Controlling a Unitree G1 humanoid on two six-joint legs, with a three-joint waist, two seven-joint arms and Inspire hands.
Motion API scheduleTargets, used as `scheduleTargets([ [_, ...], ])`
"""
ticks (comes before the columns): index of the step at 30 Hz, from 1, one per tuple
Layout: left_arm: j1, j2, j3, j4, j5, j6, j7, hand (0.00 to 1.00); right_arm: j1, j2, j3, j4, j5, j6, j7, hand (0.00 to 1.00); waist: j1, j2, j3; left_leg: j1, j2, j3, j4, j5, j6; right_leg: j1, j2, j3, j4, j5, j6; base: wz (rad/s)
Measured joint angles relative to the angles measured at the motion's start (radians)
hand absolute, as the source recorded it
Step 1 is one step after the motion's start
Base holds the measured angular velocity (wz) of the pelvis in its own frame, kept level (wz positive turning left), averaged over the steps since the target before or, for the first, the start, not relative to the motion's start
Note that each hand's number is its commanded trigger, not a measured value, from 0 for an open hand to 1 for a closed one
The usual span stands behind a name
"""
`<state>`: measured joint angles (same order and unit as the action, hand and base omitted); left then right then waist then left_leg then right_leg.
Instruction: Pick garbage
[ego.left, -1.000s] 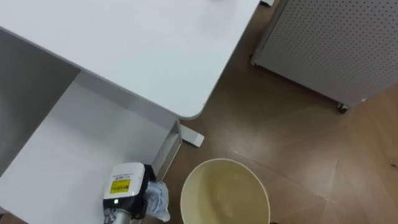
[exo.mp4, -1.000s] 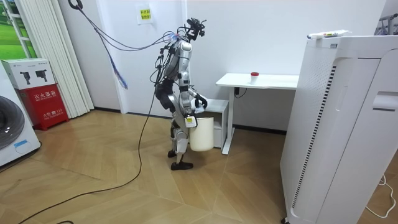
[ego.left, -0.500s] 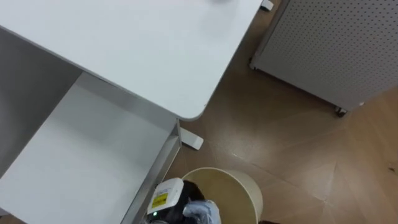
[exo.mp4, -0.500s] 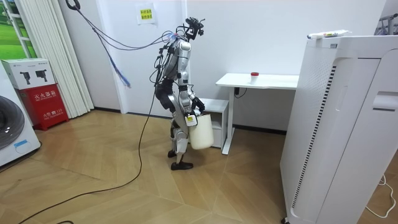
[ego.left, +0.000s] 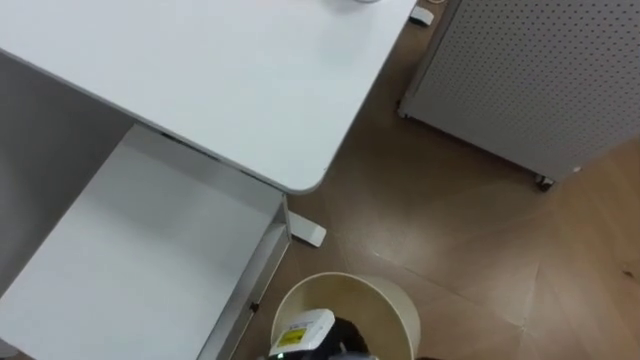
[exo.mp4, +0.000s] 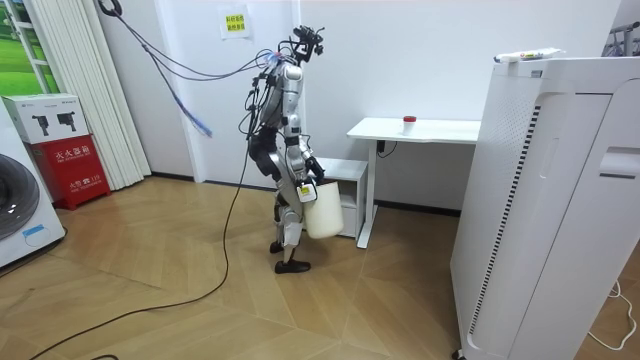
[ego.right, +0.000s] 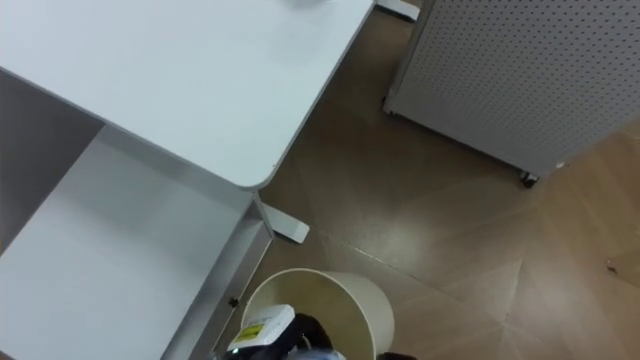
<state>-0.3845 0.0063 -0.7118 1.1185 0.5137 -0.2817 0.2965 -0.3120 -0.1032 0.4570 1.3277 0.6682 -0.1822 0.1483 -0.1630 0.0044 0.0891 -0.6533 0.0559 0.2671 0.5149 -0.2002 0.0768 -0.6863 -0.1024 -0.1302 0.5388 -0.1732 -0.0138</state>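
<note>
One step from the drop: left hand (ego.left: 300, 338) is over the mouth of the round cream plastic bin (ego.left: 402, 306), with a pale crumpled scrap of garbage (ego.left: 352, 352) against it, inside the rim line
Fingers are cut off by the lower edge, so can't tell if the hand is clamped on the scrap or already slack. The bin is held tilted off the brown wooden floor (ego.left: 450, 220) by the right hand, just beside the low white shelf unit (ego.left: 140, 250) under the flat white desk (ego.left: 200, 80), well apart from the grey perforated panel on castors (ego.left: 530, 80). My read is transport done, with how far the release has got left open. Next move needs the fingers to let go while centred over the opening, then a straight lift clear of the rim so the bin doesn't get nudged
</note>
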Motion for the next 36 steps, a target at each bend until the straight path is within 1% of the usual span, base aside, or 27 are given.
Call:
scheduleTargets([
  [1,0.001,-0.001,0.000,0.000,0.000,0.000,-0.005,0.00,0.000,-0.001,0.000,0.001,-0.003,0.000,0.000,1.00,0.000,0.001,-0.0016,0.001,0.000,0.000,0.000,0.000,0.000,0.001,0.000,0.000,0.000,0.000,0.000,0.00],
  [3,0.006,-0.006,-0.001,0.000,0.000,0.002,-0.010,0.00,0.001,-0.002,0.001,0.007,-0.006,0.002,0.006,1.00,0.000,0.007,-0.0097,0.005,0.000,0.000,0.001,0.000,0.000,0.006,0.001,-0.001,0.000,0.000,0.000,0.00],
  [5,0.006,-0.008,0.000,0.000,0.000,0.006,-0.017,0.00,0.003,-0.002,0.001,0.012,-0.008,0.003,0.007,1.00,0.000,0.011,-0.0146,0.008,0.000,0.000,0.001,0.000,0.000,0.009,0.001,-0.001,0.000,0.001,0.001,0.00],
  [9,0.007,-0.009,0.002,0.000,0.000,0.014,-0.028,0.00,0.004,-0.003,-0.001,0.019,-0.005,0.011,0.012,1.00,0.000,0.011,-0.0152,0.026,0.000,0.000,0.001,0.000,0.001,0.029,0.001,-0.001,-0.002,0.001,0.001,0.00],
  [12,0.007,-0.008,0.024,-0.007,0.005,0.015,-0.036,0.00,0.010,-0.003,-0.039,0.027,-0.006,0.029,0.027,1.00,0.000,0.011,-0.0161,0.052,0.000,0.000,-0.001,0.000,0.001,0.055,0.006,0.000,-0.006,0.001,0.001,0.00],
  [13,0.007,-0.007,0.027,-0.010,0.005,0.015,-0.038,0.00,0.013,-0.004,-0.045,0.027,-0.005,0.029,0.029,1.00,0.000,0.011,-0.0164,0.056,0.001,0.000,0.000,0.000,0.001,0.059,0.006,0.001,-0.005,0.001,0.001,0.00],
  [15,0.015,0.011,0.037,-0.071,0.005,0.016,-0.050,0.00,0.021,-0.010,-0.055,0.027,0.001,0.030,0.042,1.00,0.000,0.012,-0.0168,0.072,0.001,0.000,0.000,0.000,0.001,0.075,0.006,0.000,-0.004,0.001,0.001,0.00],
  [19,0.028,0.016,0.041,-0.130,0.005,0.015,-0.052,0.00,0.042,-0.027,-0.078,0.029,-0.003,0.031,0.061,1.00,-0.007,0.017,-0.0202,0.127,0.000,-0.001,-0.019,-0.001,0.001,0.132,0.002,-0.002,-0.023,0.001,0.005,0.00],
  [21,0.052,0.020,0.043,-0.139,0.014,0.013,-0.052,0.00,0.066,-0.034,-0.110,0.032,-0.004,0.030,0.070,1.00,-0.024,0.027,-0.0276,0.178,-0.001,0.001,-0.042,0.000,0.000,0.186,0.002,-0.008,-0.048,0.003,0.007,-0.02],
  [23,0.071,0.023,0.046,-0.150,0.040,0.013,-0.053,0.00,0.088,-0.039,-0.143,0.034,-0.004,0.030,0.074,1.00,-0.033,0.033,-0.0321,0.217,-0.005,0.003,-0.062,0.000,-0.001,0.221,0.003,-0.003,-0.062,0.004,0.009,0.00],
  [25,0.085,0.027,0.049,-0.178,0.049,0.014,-0.054,0.00,0.110,-0.048,-0.178,0.029,-0.005,0.030,0.076,1.00,-0.039,0.033,-0.0328,0.248,-0.015,0.007,-0.083,0.002,-0.003,0.242,0.002,0.010,-0.068,0.001,0.015,-0.09],
  [26,0.093,0.028,0.052,-0.199,0.049,0.014,-0.061,0.00,0.128,-0.056,-0.204,0.021,-0.004,0.030,0.077,1.00,-0.042,0.034,-0.0347,0.265,-0.016,0.017,-0.090,0.002,-0.002,0.252,0.003,0.021,-0.072,0.001,0.018,-0.16],
  [28,0.095,0.028,0.054,-0.211,0.049,0.013,-0.069,0.00,0.144,-0.059,-0.227,0.018,-0.004,0.030,0.073,1.00,-0.052,0.032,-0.0377,0.292,-0.018,0.030,-0.103,0.000,-0.001,0.270,0.002,0.028,-0.077,0.001,0.020,-0.19],
  [30,0.097,0.028,0.058,-0.218,0.051,0.013,-0.071,0.00,0.158,-0.061,-0.252,0.022,-0.004,0.030,0.070,1.00,-0.058,0.032,-0.0423,0.320,-0.018,0.042,-0.115,-0.001,-0.001,0.291,0.015,0.046,-0.093,0.005,0.025,-0.24],
  [31,0.099,0.031,0.060,-0.221,0.051,0.013,-0.072,0.00,0.170,-0.067,-0.254,0.023,-0.003,0.030,0.071,1.00,-0.056,0.030,-0.0473,0.339,-0.018,0.053,-0.123,-0.004,-0.003,0.303,0.017,0.050,-0.099,0.006,0.026,-0.31],
  [33,0.118,0.054,0.073,-0.244,0.050,0.010,-0.073,0.00,0.187,-0.071,-0.278,0.026,0.021,0.031,0.073,1.00,-0.056,0.025,-0.0530,0.383,-0.017,0.061,-0.128,-0.018,-0.006,0.331,0.023,0.073,-0.103,0.005,0.027,-0.42],
  [34,0.124,0.057,0.082,-0.244,0.050,0.010,-0.073,0.00,0.193,-0.071,-0.284,0.027,0.034,0.031,0.074,1.00,-0.053,0.022,-0.0539,0.399,-0.017,0.067,-0.133,-0.022,-0.008,0.342,0.029,0.081,-0.105,0.005,0.028,-0.54],
  [35,0.143,0.067,0.113,-0.247,0.049,0.009,-0.072,0.00,0.202,-0.071,-0.286,0.029,0.039,0.032,0.074,1.00,-0.047,0.013,-0.0597,0.429,-0.016,0.090,-0.143,-0.028,-0.011,0.358,0.036,0.102,-0.108,0.004,0.029,-0.59],
  [36,0.169,0.085,0.152,-0.263,0.049,0.009,-0.070,0.00,0.215,-0.070,-0.285,0.024,0.037,0.034,0.073,1.00,-0.045,0.005,-0.0694,0.447,-0.016,0.093,-0.144,-0.036,-0.014,0.368,0.039,0.101,-0.109,0.004,0.029,-0.59],
])
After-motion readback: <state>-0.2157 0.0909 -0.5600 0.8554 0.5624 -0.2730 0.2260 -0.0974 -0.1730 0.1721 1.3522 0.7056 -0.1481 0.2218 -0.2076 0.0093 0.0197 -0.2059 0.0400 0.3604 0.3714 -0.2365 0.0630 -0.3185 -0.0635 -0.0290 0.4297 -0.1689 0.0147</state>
